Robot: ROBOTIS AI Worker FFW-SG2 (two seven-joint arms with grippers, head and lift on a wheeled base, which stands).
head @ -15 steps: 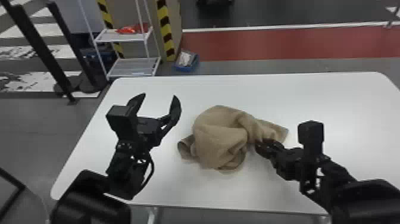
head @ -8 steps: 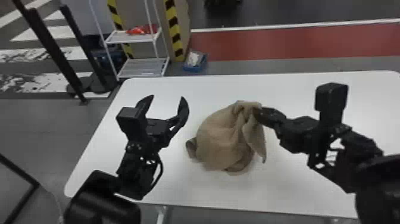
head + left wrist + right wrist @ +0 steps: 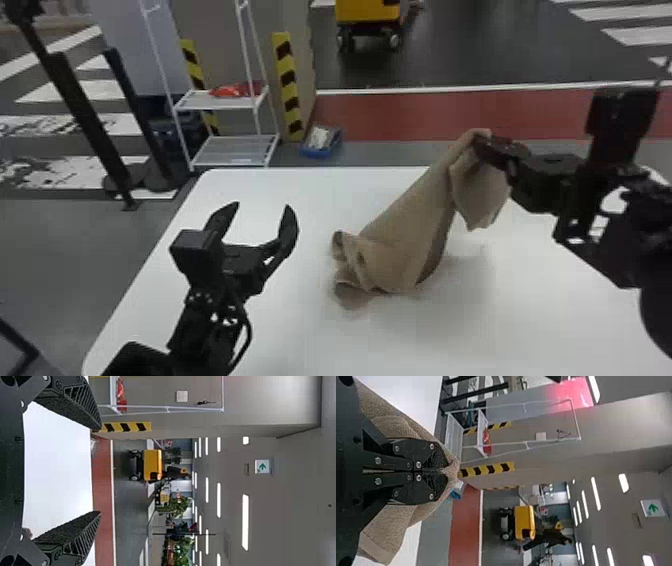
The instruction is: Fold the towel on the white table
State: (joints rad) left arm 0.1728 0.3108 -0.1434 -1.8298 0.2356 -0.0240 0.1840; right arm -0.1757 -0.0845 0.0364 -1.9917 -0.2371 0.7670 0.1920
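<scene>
Above the white worktop (image 3: 310,340), the right claw (image 3: 482,142) clenched the tan towel (image 3: 400,240) by its raised end, a flap hanging down and the lower part bunched on the surface; leftward, the left claw (image 3: 261,206) was released, fingers spread.

Matt, rough-woven tan cloth towel (image 3: 405,235); smooth, faintly glossy white table (image 3: 280,320).

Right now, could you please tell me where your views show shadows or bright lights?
Head view: a soft shadow on the table beside the towel; left wrist view: bright ceiling lights; right wrist view: ceiling lights too, plus a pink glow.
</scene>
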